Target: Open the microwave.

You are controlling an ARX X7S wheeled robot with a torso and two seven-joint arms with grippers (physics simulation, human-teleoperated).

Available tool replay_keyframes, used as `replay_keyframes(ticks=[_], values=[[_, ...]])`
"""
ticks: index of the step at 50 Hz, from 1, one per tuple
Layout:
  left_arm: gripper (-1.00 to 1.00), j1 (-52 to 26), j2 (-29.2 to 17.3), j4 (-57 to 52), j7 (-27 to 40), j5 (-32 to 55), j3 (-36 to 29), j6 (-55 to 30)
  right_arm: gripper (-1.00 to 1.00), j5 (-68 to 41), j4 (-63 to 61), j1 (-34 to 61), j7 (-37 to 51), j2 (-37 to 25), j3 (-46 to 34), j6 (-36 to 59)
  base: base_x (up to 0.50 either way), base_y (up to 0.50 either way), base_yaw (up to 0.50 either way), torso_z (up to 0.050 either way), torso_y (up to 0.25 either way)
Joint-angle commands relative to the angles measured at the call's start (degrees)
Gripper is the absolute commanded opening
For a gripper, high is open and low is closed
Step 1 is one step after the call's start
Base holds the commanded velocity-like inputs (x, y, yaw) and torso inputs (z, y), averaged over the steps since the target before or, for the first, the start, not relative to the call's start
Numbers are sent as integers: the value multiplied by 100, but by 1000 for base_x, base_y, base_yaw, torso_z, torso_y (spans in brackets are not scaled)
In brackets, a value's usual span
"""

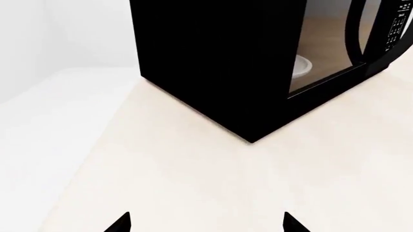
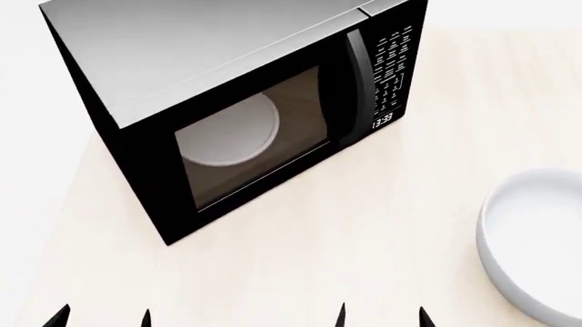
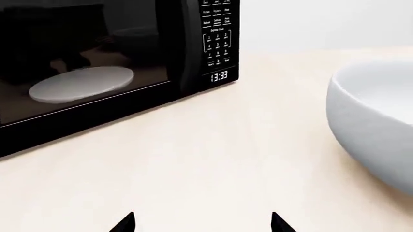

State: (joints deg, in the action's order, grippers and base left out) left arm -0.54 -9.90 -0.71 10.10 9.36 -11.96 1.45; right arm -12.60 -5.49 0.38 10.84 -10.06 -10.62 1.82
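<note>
Both grippers cropped at bottom edge, only pointed black tips visible: left gripper (image 2: 102, 317) and right gripper (image 2: 382, 315) spread apart, grasping nothing. Smooth pale round bowl (image 2: 532, 238) cut off lower right. Boxy glossy black microwave (image 2: 227, 102) upper left, door closed, on matte cream countertop (image 2: 364, 238).

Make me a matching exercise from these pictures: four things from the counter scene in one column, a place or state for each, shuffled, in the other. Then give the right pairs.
Things
1. microwave door
2. turntable
3. bowl
4. clock

Places or states
A. white disc behind the glass window
B. on the counter, right of the appliance in the head view
C. shut, flush with the front
D. lit digits below the keypad

Pairs: 1-C, 2-A, 3-B, 4-D
</note>
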Motion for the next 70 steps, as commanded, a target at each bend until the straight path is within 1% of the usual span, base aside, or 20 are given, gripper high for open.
replay_keyframes(ticks=[1, 3, 5, 12, 18, 25, 30, 41, 47, 54, 70], values=[[100, -12, -28, 52, 34, 72, -28, -9, 100, -379, -784, 184, 167, -148, 135, 724, 0, 0, 0, 0, 0], [100, -16, -32, 58, 47, 73, -31, -9, 100, -466, -1008, 330, 219, -202, 168, 987, 0, 0, 0, 0, 0], [100, -40, -29, 84, 55, 74, -39, -11, 100, -629, -1321, 676, 273, -310, 217, 1489, 0, 0, 0, 0, 0], [100, -36, -49, 73, 75, 111, -49, -16, 100, -832, -1642, 1463, 333, -517, 226, 2341, 0, 0, 0, 0, 0], [100, -34, -64, 73, 92, 132, -63, -19, 100, -1033, -1511, 2304, 302, -627, 282, 2947, 0, 0, 0, 0, 0], [100, -28, -80, 72, 118, 146, -83, -18, 100, -1141, -1053, 3029, 188, -661, 282, 3253, 0, 0, 0, 0, 0], [100, -30, -93, 79, 134, 150, -98, -11, 100, -1132, -612, 3491, 70, -651, 197, 3342, 0, 0, 0, 0, 0], [100, -32, -120, 77, 164, 160, -136, 10, 100, -1024, 196, 4176, -66, -573, 54, 3301, 0, 0, 0, 0, 0], [100, -43, -132, 86, 176, 169, -156, 16, 100, -1063, 635, 4538, -321, -560, -107, 3402, 0, 0, 0, 0, 0], [100, -48, -147, 80, 191, 188, -176, 16, 100, -998, 1245, 4835, -548, -485, -288, 3297, 0, 0, 0, 0, 0], [100, -66, -174, 99, 232, 224, -215, 25, 100, -875, 2166, 5309, -741, -317, -455, 3014, 0, 0, 0, 0, 0]])
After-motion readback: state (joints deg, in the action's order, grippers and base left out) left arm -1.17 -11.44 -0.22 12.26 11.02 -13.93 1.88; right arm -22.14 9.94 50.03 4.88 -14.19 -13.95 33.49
